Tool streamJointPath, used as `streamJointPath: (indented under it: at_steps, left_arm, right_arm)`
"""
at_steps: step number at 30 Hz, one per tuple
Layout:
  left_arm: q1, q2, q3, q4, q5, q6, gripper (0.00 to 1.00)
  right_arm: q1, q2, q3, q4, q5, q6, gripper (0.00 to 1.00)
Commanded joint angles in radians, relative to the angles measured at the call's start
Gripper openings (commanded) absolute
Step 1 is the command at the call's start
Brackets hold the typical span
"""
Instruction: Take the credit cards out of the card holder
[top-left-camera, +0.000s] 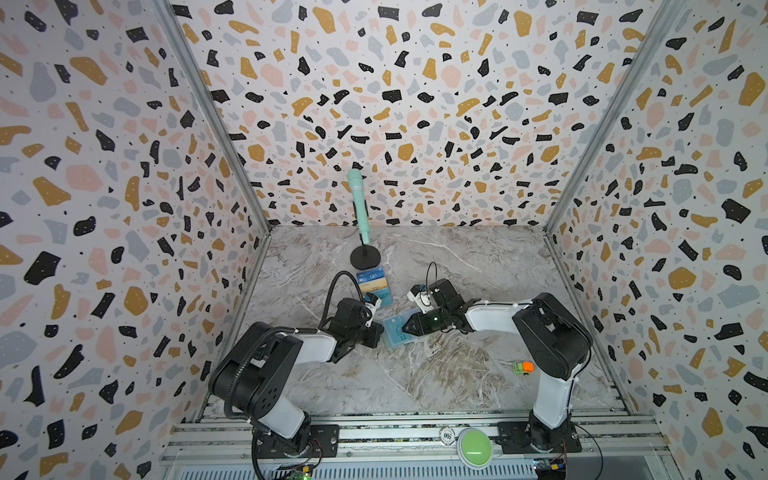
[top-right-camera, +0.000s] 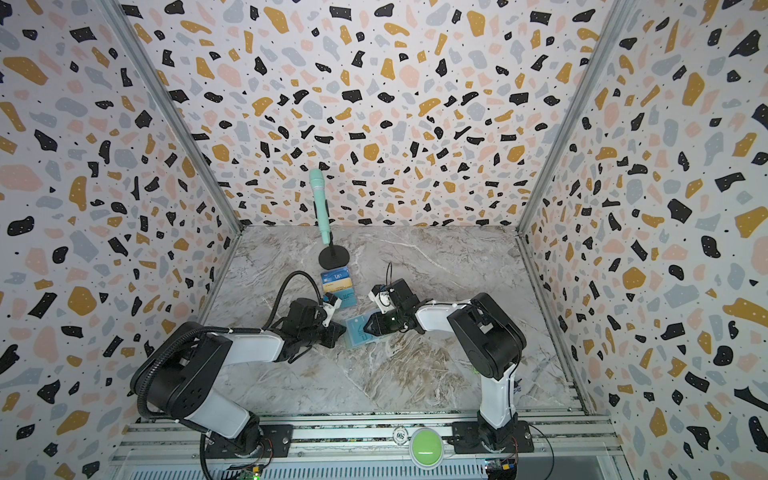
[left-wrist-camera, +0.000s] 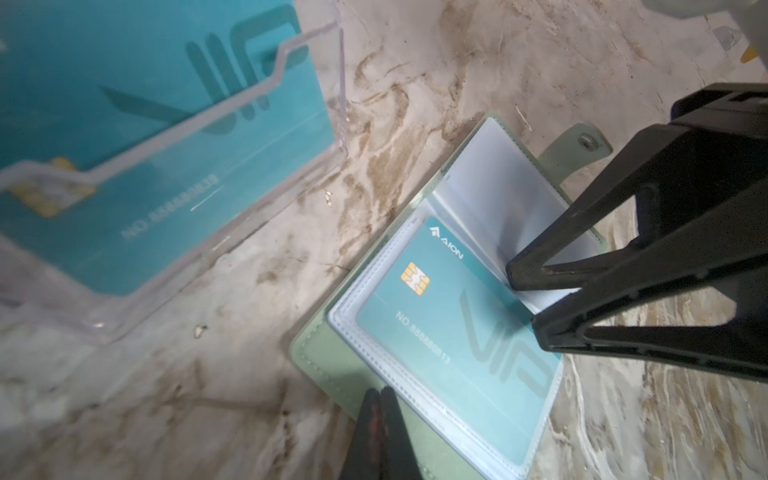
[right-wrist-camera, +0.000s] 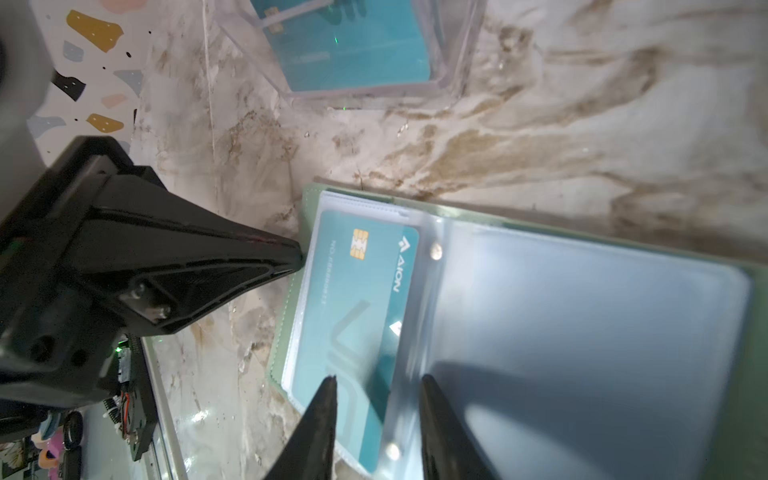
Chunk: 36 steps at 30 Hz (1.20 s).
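Judging by the sleeve, at least one card is left: the open card holder lies on the bench with a teal card inside. The left fingers are pressed together at the cover's edge, and the right fingers are spread astride the card's end. Both wrist views show that card clearly; in both top views the right arm half hides it.

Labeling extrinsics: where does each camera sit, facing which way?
Top views: high at the front, looking down on the table; left arm, right arm show.
Left wrist: on left arm, past shut left fingers at the card holder.
Right wrist: on right arm, past parted right fingers at it.
Both wrists share the teal card.
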Motion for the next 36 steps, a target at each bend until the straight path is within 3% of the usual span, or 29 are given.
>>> streamJointPath:
  at_steps: [1,22,36]
  left_arm:
    - [-0.003,0.028,0.022,-0.016,-0.002,0.023,0.00]
    - [-0.005,0.047,0.037,-0.016,0.007,0.043,0.00]
    - [-0.004,0.038,0.003,0.019,0.027,0.019,0.00]
  right_arm:
    - [0.003,0.026,0.016,0.003,-0.034,0.026,0.35]
    - [0.003,0.056,0.013,0.091,-0.209,0.118,0.33]
    - [-0.014,0.075,-0.001,0.202,-0.236,0.246,0.35]
